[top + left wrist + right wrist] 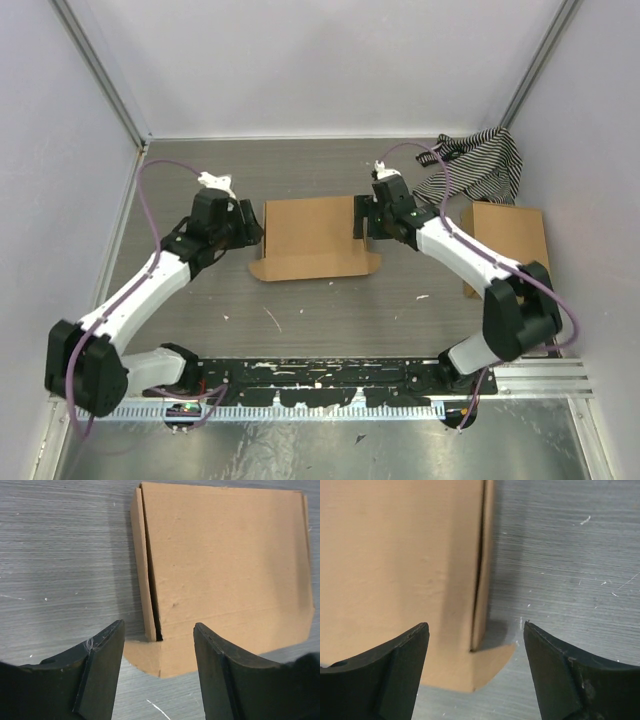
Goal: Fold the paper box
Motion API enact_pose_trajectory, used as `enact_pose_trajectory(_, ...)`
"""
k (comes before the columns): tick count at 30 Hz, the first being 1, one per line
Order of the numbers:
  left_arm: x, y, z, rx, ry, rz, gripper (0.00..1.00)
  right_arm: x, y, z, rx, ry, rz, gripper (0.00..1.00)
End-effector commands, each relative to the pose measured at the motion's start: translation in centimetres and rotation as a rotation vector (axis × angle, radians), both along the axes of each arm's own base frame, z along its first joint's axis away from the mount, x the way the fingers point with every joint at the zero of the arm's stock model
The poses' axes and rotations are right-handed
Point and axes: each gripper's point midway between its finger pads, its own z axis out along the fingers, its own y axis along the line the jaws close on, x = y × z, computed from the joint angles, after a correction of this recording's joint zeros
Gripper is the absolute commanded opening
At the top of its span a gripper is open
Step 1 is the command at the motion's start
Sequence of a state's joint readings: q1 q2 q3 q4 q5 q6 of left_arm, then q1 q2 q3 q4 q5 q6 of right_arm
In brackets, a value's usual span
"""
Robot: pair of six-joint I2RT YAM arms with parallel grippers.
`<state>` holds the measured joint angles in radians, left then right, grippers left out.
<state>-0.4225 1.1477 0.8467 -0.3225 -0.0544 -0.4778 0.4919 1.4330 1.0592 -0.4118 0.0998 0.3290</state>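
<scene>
The paper box point(312, 238) is plain brown cardboard, lying flat mid-table with its lid down and a front flap with rounded corners spread toward me. My left gripper point(249, 224) is open at the box's left side; in the left wrist view the box's left wall and near-left corner point(152, 605) lie just beyond my open fingers point(105, 665). My right gripper point(362, 217) is open at the box's right side; the right wrist view shows the right wall point(482, 580) and the rounded flap corner point(492, 665) between my open fingers point(555, 675). Neither gripper holds anything.
A squarish brown cardboard box point(505, 245) lies at the right, behind my right arm. A black-and-white striped cloth point(478, 165) is bunched at the back right corner. Whitish-grey walls enclose the table on three sides.
</scene>
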Motion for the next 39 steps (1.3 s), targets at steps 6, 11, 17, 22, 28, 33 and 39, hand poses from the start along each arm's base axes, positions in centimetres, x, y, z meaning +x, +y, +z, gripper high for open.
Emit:
enact_pose_trajectory(6, 4.1, -2.2, -4.6, 0.053, 0.123, -0.026, 0.62, 5.4, 0.5, -1.4, 0.14, -0.002, 0.009, 0.69)
enact_pose_trajectory(11, 5.6, -3.0, -6.3, 0.064, 0.145, -0.044, 0.61, 5.8, 2.4, -3.0, 0.183, 0.056, 0.082, 0.57)
enact_pose_trajectory(17, 7.5, -4.4, -7.5, 0.065, 0.168, -0.08, 0.59, 6.2, 4.0, -3.5, 0.244, 0.091, 0.122, 0.46)
enact_pose_trajectory(22, 8.9, -5.6, -8.4, 0.043, 0.199, -0.11, 0.57, 7.5, 4.3, -3.2, 0.237, 0.089, 0.117, 0.43)
enact_pose_trajectory(28, 12.0, -5.5, -6.1, 0.015, 0.149, -0.093, 0.58, 10.5, 4.2, -1.7, 0.205, 0.059, 0.082, 0.43)
enact_pose_trajectory(33, 14.0, -3.5, -2.6, 0.071, 0.094, -0.057, 0.63, 12.5, 1.4, 1.3, 0.17, 0.003, -0.023, 0.48)
enact_pose_trajectory(39, 12.6, -1.4, 1.3, 0.066, 0.028, -0.025, 0.67, 11.2, -2.1, 5.8, 0.189, -0.113, -0.115, 0.64)
